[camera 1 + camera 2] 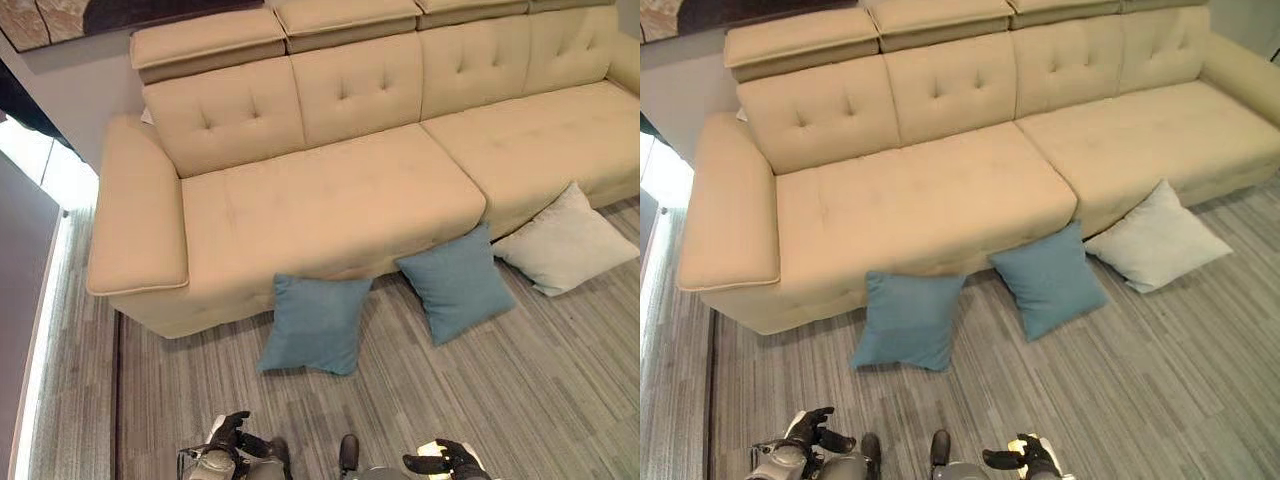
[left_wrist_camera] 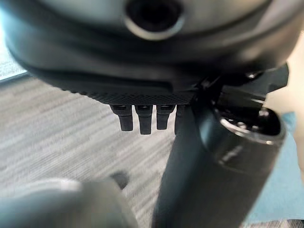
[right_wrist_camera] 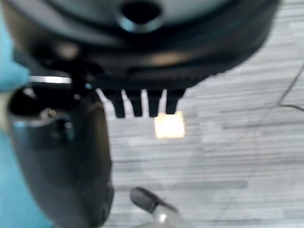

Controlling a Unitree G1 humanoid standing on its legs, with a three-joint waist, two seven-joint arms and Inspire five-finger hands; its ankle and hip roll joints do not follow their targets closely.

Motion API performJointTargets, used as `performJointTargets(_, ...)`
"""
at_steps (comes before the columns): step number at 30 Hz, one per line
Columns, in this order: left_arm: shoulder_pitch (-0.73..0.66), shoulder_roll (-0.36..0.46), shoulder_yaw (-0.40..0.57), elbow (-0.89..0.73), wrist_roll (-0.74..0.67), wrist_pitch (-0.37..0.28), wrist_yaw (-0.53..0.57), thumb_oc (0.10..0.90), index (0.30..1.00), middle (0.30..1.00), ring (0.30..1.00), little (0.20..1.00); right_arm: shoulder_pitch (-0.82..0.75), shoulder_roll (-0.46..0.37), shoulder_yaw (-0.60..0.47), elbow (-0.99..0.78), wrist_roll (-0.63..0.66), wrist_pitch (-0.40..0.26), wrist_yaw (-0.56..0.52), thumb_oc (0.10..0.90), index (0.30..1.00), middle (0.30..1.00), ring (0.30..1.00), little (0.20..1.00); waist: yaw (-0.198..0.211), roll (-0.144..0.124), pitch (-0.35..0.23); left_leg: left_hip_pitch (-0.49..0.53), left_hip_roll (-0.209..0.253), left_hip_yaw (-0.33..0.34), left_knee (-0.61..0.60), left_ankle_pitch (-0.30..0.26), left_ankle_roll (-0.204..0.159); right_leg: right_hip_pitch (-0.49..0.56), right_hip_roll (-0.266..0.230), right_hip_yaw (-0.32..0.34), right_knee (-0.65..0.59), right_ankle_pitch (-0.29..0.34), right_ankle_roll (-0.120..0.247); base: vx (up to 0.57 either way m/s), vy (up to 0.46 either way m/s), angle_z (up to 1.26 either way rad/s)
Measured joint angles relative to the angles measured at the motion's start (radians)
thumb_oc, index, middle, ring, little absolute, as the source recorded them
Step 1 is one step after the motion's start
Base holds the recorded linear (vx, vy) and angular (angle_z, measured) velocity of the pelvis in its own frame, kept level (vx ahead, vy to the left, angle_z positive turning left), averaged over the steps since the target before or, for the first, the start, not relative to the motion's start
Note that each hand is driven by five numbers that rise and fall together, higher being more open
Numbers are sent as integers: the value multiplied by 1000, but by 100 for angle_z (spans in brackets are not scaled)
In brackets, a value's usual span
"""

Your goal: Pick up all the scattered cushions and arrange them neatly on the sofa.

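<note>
Three cushions lie on the grey floor, leaning against the front of the beige sofa [image 1: 330,200]. One blue cushion [image 1: 315,322] sits below the left seat. A second blue cushion [image 1: 455,282] rests at the seam between the seats. A cream cushion [image 1: 565,243] lies furthest right. My left hand [image 1: 232,432] and right hand [image 1: 440,462] hang low at the near edge, well short of the cushions. Both are open and hold nothing. In the left wrist view the fingers [image 2: 142,118] point at bare floor, with a blue cushion [image 2: 285,190] beside the thumb.
The sofa's seats are bare, and its wide armrest [image 1: 135,210] closes the left end. Striped grey carpet [image 1: 540,400] spreads between me and the cushions. A bright strip [image 1: 40,330] runs along the floor at far left. A pale square [image 3: 169,126] lies on the floor.
</note>
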Motion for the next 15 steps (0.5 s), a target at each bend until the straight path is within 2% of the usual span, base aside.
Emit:
performJointTargets(3, -16, 0, -3, -1, 0, 0, -1, 800, 900, 900, 900, 900, -4, -11, -1, 0, 0, -1, -2, 800, 900, 900, 900, 900, 5, 7, 19, -15, 8, -13, -73, 47, -23, 30, 25, 8, 5, -24, 0, 193, 97, -13)
performJointTargets(7, -12, 0, -6, 9, 0, 0, -1, 800, 900, 900, 900, 900, 4, -22, -1, 10, 0, -1, -4, 800, 900, 900, 900, 900, 9, 23, 17, 0, 6, -24, -78, 73, -4, 95, 30, 50, 6, -58, 13, 265, 179, -33)
performJointTargets(8, -2, -4, -7, 8, 0, -1, -1, 800, 900, 900, 900, 900, 9, -26, -1, 16, -1, -3, -4, 800, 900, 900, 900, 900, 8, 37, 7, 5, 9, -25, -66, 101, 22, 106, 33, 56, 6, -71, 26, 229, 204, -36)
performJointTargets(9, 0, -3, -7, 8, 0, -1, -2, 800, 900, 900, 900, 900, 9, -22, -1, 19, -1, -4, -5, 800, 900, 900, 900, 900, 6, 33, 5, 16, -2, -20, -61, 124, 70, 116, 21, 65, 6, -83, 37, 186, 195, -20)
performJointTargets(10, -4, -3, -7, 9, 1, 0, -1, 800, 900, 900, 900, 900, 9, -16, 0, 26, -1, -3, -2, 800, 900, 900, 900, 900, 7, 21, -1, 27, -22, -19, -71, 121, 77, 112, 1, 75, 17, -91, 50, 146, 183, -17)
performJointTargets(11, -2, -2, -7, 9, 1, 2, -1, 800, 900, 900, 900, 900, 8, -11, -1, 33, -1, -2, 0, 800, 900, 900, 900, 900, 8, 17, -3, 49, -46, -6, -91, 107, 103, 106, -26, 83, 48, -108, 75, 79, 114, -15)
performJointTargets(12, -1, -1, -7, 9, 1, 5, -1, 800, 900, 900, 900, 900, 6, -8, -1, 30, -1, -2, 1, 800, 900, 900, 900, 900, 8, 18, -3, 59, -54, 2, -95, 100, 114, 95, -37, 84, 80, -118, 90, 142, 201, -16)
performJointTargets(14, -4, 11, -10, 9, 1, 6, -1, 800, 900, 900, 900, 900, 6, 6, -1, 23, -1, -3, 3, 800, 900, 900, 900, 900, 8, 13, -6, 74, -77, 7, -90, 73, 153, 55, -63, 86, 196, -162, 127, 137, 232, -5)
performJointTargets(15, 3, 17, -11, 8, 1, 6, 1, 800, 900, 900, 900, 900, 1, 14, -2, 18, -1, -3, 3, 800, 900, 900, 900, 900, 7, 14, -7, 95, -85, 5, -100, 65, 163, 7, -83, 85, 322, -195, 142, 70, 162, -4)
